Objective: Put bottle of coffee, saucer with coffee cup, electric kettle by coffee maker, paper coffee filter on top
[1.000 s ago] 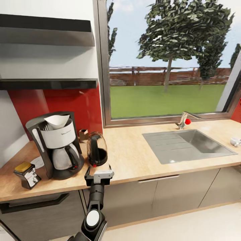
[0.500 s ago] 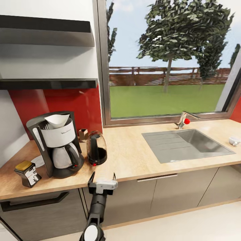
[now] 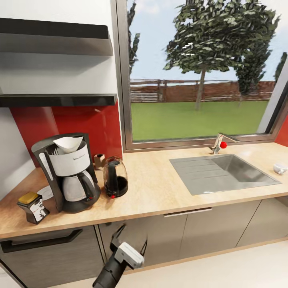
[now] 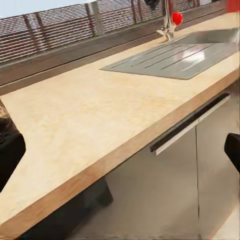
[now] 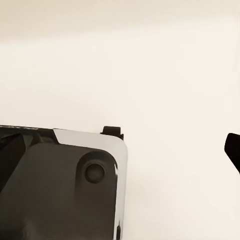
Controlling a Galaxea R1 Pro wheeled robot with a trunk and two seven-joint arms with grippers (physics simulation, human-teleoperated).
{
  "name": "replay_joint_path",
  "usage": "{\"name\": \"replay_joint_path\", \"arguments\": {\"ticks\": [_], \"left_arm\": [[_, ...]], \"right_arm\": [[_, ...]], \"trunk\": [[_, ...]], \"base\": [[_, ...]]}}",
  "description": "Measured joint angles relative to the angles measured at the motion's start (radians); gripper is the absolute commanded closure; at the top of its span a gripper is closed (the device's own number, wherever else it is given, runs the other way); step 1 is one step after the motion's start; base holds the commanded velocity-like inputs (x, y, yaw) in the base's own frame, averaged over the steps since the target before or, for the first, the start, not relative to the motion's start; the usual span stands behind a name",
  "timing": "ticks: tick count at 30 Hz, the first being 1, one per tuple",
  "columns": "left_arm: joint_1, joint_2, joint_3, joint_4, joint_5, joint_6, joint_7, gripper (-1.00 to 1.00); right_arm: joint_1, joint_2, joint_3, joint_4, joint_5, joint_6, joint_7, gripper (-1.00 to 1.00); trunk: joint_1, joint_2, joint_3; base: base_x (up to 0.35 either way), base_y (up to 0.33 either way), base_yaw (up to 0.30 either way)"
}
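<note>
The black coffee maker point(image 3: 68, 176) stands on the countertop point(image 3: 160, 192) with the white paper coffee filter point(image 3: 69, 143) in its top. Just right of it is the dark glass electric kettle point(image 3: 115, 178). The bottle of coffee point(image 3: 32, 208) with its yellow cap stands to the maker's left, in front of the saucer point(image 3: 45, 193), which is partly hidden behind the machine. The coffee cup point(image 3: 280, 168) sits far right, past the sink. Nothing rests on the black kitchen shelf point(image 3: 60, 100). My left gripper point(image 3: 130, 240) is open and holds nothing, below the counter edge in front of the cabinets. One right fingertip point(image 5: 232, 147) shows over pale floor.
A steel sink point(image 3: 224, 172) point(image 4: 175, 52) with a red-knobbed faucet point(image 3: 221, 144) point(image 4: 172, 19) is set into the counter's right half. A small brown object point(image 3: 99, 160) sits by the red backsplash. Grey cabinet fronts point(image 3: 192, 236) with handles run under the counter. My own base point(image 5: 55, 190) is below the right wrist.
My left gripper has drawn back from the kettle's base and dropped below the counter edge, fingers spread. The kettle stays beside the coffee maker. The camera shifted slightly.
</note>
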Motion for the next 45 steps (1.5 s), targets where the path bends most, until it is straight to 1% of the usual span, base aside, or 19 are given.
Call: {"name": "replay_joint_path", "arguments": {"ticks": [3, 5, 7, 9, 10, 13, 14, 17, 19, 23, 27, 30, 33, 34, 36, 37, 40, 43, 45], "left_arm": [[0.039, 0.031, 0.000, 0.000, 0.000, -0.003, -0.033, -1.00], [0.067, 0.060, -0.001, 0.001, 0.000, -0.019, -0.044, -1.00], [0.089, 0.078, -0.002, 0.004, 0.000, -0.039, -0.046, -1.00], [0.128, 0.092, -0.003, 0.011, -0.001, -0.056, -0.047, -1.00], [0.140, 0.094, -0.003, 0.013, -0.002, -0.058, -0.047, -1.00], [0.212, 0.101, -0.001, 0.050, -0.006, -0.065, -0.043, -1.00], [0.222, 0.101, -0.001, 0.061, -0.006, -0.065, -0.042, -1.00], [0.257, 0.102, 0.000, 0.143, -0.007, -0.068, -0.037, -1.00], [0.266, 0.097, 0.002, 0.216, -0.005, -0.071, -0.030, -1.00], [0.267, 0.087, 0.007, 0.325, 0.000, -0.090, -0.024, -1.00], [0.266, 0.079, 0.015, 0.365, 0.010, -0.106, -0.022, -1.00], [0.265, 0.076, 0.052, 0.401, 0.044, -0.110, -0.020, -1.00], [0.264, 0.073, 0.107, 0.492, 0.107, -0.111, -0.017, -1.00], [0.264, 0.073, 0.116, 0.510, 0.119, -0.110, -0.017, -1.00], [0.264, 0.073, 0.153, 0.577, 0.170, -0.109, -0.016, -1.00], [0.264, 0.073, 0.163, 0.594, 0.183, -0.108, -0.016, -1.00], [0.264, 0.072, 0.212, 0.688, 0.242, -0.103, -0.015, -1.00], [0.264, 0.072, 0.248, 0.771, 0.276, -0.101, -0.016, -1.00], [0.264, 0.071, 0.262, 0.817, 0.289, -0.100, -0.016, -1.00]], "right_arm": [[0.000, 0.000, 0.000, 0.000, 0.000, 0.000, 0.000, -1.00], [0.000, 0.000, 0.000, 0.000, 0.000, 0.000, 0.000, -1.00], [0.000, 0.000, -0.001, 0.000, 0.000, 0.000, 0.000, -1.00], [0.000, 0.000, -0.001, 0.000, 0.000, 0.000, 0.000, -1.00], [0.000, 0.000, -0.001, 0.000, 0.000, 0.000, 0.000, -1.00], [0.000, 0.000, -0.001, 0.000, -0.001, -0.001, 0.000, -1.00], [0.000, 0.000, -0.001, 0.000, -0.001, -0.001, 0.000, -1.00], [0.000, 0.000, -0.001, 0.000, -0.001, -0.001, 0.000, -1.00], [0.000, 0.000, -0.001, 0.000, -0.001, -0.001, 0.000, -1.00], [0.000, 0.000, -0.004, -0.002, -0.003, -0.001, -0.001, -1.00], [0.000, 0.001, -0.007, -0.003, -0.004, -0.001, -0.001, -1.00], [0.000, 0.001, -0.009, -0.004, -0.005, 0.000, 0.000, -1.00], [0.000, 0.001, -0.010, -0.005, -0.005, 0.000, 0.000, -1.00], [0.000, 0.001, -0.010, -0.005, -0.005, 0.000, 0.000, -1.00], [0.000, 0.001, -0.010, -0.005, -0.005, 0.000, 0.000, -1.00], [0.000, 0.001, -0.010, -0.005, -0.005, 0.000, 0.000, -1.00], [0.000, 0.001, -0.011, -0.005, -0.006, 0.000, 0.000, -1.00], [0.000, 0.000, -0.012, -0.006, -0.006, 0.001, 0.000, -1.00], [0.000, 0.000, -0.012, -0.006, -0.006, 0.001, 0.000, -1.00]], "trunk": [[0.000, 0.000, 0.000], [0.000, 0.000, 0.000], [0.000, 0.000, 0.000], [0.000, 0.000, 0.000], [0.000, 0.000, 0.000], [0.000, 0.000, 0.000], [0.000, 0.000, 0.000], [0.000, 0.000, 0.000], [0.000, 0.000, 0.000], [0.000, 0.000, 0.000], [0.000, 0.000, 0.001], [0.000, 0.000, 0.002], [0.000, 0.000, 0.002], [0.000, 0.000, 0.002], [0.000, 0.000, 0.002], [0.000, 0.000, 0.002], [0.000, 0.000, 0.002], [0.000, 0.000, 0.002], [0.000, 0.000, 0.002]], "base": [[0.000, 0.000, 0.000], [0.000, 0.000, 0.000], [0.000, 0.000, 0.000], [0.000, 0.000, 0.000], [0.000, 0.000, 0.000], [0.000, 0.000, 0.000], [0.000, 0.000, 0.000], [0.000, 0.000, 0.000], [0.000, 0.000, 0.000], [0.000, 0.000, 0.000], [0.000, 0.000, -0.053], [0.000, 0.000, -0.195], [0.000, 0.000, -0.267], [0.000, 0.000, -0.285], [0.000, 0.000, -0.292], [0.000, 0.000, -0.295], [0.000, 0.000, -0.298], [0.000, 0.000, -0.295], [0.000, 0.000, -0.285]]}}
